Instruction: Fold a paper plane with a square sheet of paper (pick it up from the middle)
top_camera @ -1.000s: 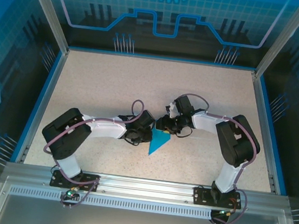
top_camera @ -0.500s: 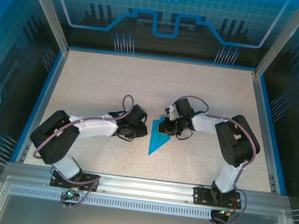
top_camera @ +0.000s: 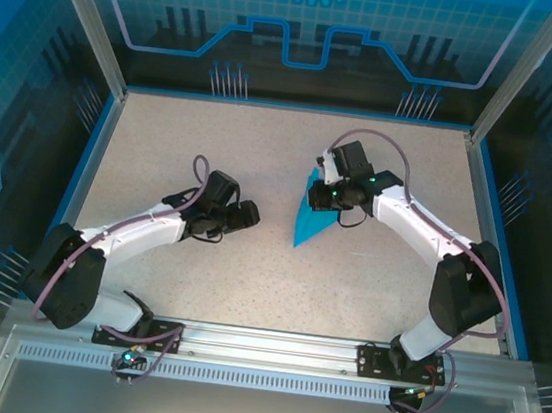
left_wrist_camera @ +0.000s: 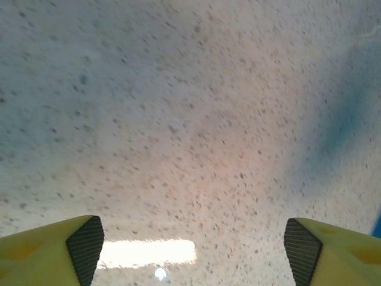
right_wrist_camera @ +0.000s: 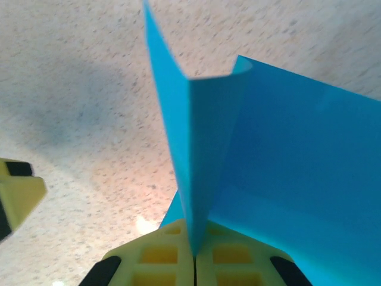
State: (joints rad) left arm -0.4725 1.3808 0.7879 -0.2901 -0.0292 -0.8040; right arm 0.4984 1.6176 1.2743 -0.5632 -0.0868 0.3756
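The paper plane [top_camera: 310,223] is sitting just right of the centre of the table [top_camera: 214,138], its pointed end aiming toward the table's near edge and its wider end toward the far edge. You are holding it by that wider end. In the right wrist view the folded teal layers [right_wrist_camera: 286,179] are running straight down into the right gripper [right_wrist_camera: 193,257], whose yellow fingers [right_wrist_camera: 161,253] are pressing together on the centre crease with no gap showing. One flap is standing up edge-on and another is spreading off to one side.

Judgement: you are pinching at the crease so the folded layers are not springing open, and so the body is staying aligned for the next fold or the set-down. Whether the pointed end is touching the table I cannot tell.

From above, the right gripper [top_camera: 329,199] is reaching in from the table's right side and covering the plane's right part. The left gripper [top_camera: 248,214] is hovering left of the table's centre, near the plane but apart from it. Its fingers [left_wrist_camera: 83,247] are standing wide apart over bare speckled table [left_wrist_camera: 178,119], gripping nothing.

Judgement: you are keeping the left side clear so the right alone is carrying the paper.
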